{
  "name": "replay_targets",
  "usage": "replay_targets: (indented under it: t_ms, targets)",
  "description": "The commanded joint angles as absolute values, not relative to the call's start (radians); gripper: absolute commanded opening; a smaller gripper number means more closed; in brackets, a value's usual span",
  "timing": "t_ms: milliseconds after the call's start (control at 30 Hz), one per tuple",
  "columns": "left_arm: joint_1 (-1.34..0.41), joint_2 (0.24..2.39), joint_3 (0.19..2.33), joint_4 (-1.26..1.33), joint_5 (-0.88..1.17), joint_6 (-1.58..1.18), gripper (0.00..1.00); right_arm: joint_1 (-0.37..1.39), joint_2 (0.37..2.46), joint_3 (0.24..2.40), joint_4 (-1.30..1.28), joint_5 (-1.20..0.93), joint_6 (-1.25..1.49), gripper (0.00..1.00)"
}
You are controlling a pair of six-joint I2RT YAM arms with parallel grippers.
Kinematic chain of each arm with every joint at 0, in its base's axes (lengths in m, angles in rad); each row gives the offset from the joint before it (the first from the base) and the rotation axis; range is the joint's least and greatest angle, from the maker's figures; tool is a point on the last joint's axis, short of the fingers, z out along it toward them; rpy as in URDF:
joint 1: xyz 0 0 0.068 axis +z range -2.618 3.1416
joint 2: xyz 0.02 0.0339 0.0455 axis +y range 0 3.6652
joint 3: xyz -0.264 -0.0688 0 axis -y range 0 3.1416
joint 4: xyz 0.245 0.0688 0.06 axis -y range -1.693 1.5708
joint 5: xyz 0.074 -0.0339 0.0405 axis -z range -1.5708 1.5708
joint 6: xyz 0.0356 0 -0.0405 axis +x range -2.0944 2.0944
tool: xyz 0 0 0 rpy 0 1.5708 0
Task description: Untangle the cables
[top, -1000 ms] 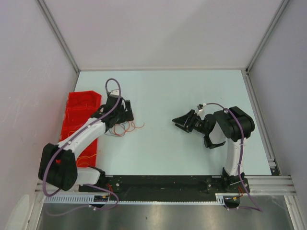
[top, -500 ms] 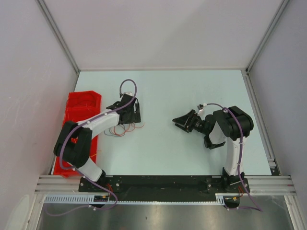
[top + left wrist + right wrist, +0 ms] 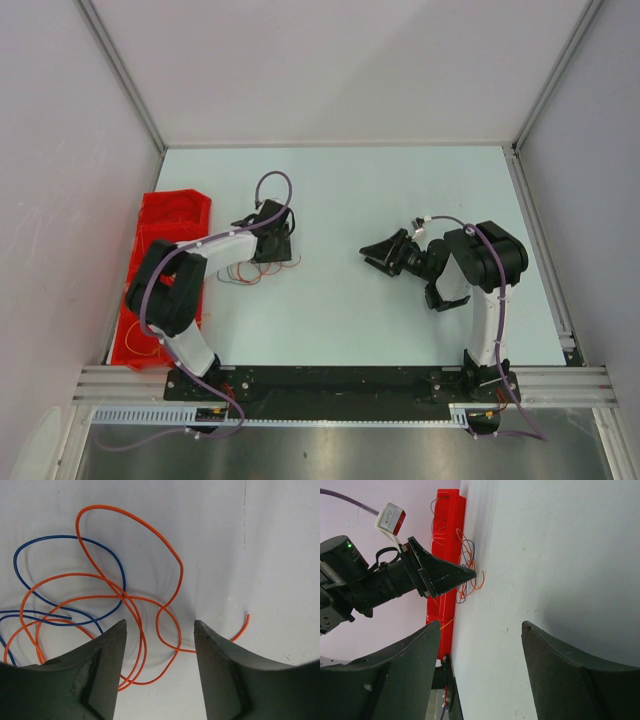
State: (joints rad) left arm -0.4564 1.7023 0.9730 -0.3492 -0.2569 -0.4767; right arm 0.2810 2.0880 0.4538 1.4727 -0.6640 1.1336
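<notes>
Your cables [image 3: 122, 596] lie crossed in one tangle at the table's [image 3: 400, 180] 9 o'clock side; nothing is separated yet. Your left fingers [image 3: 100, 675] stand apart, straddling an orange loop. Your right fingers [image 3: 395, 680] are apart and empty, toward 3 o'clock.

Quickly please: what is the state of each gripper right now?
Left gripper: open, over the orange cable, holding nothing.
Right gripper: open, empty.
</notes>
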Motion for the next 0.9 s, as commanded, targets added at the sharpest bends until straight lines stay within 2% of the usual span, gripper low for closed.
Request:
replay_targets:
  t_ms: [0,133,300,400,567,867]
  targets:
    - [-0.463,1.712,0.996,-0.302,-0.236,-0.497,0.57,0.270,2.194,0.405,1.166,-0.595,1.032,0.74]
    - [-0.463,1.727,0.997,-0.291,-0.227,-0.499,0.34,0.270,2.194,0.405,1.170,-0.594,1.034,0.74]
    - [-0.463,1.749,1.003,-0.282,-0.209,-0.497,0.21,0.268,2.195,0.405,1.170,-0.594,1.034,0.75]
    - [-0.463,1.758,1.012,-0.278,-0.189,-0.492,0.02,0.268,2.194,0.405,1.170,-0.594,1.032,0.75]
    - [-0.466,1.717,1.063,-0.314,-0.149,-0.476,0.00,0.268,2.194,0.405,1.169,-0.594,1.034,0.75]
    - [-0.474,1.479,1.249,-0.463,-0.112,-0.451,0.00,0.268,2.194,0.405,1.167,-0.594,1.032,0.75]
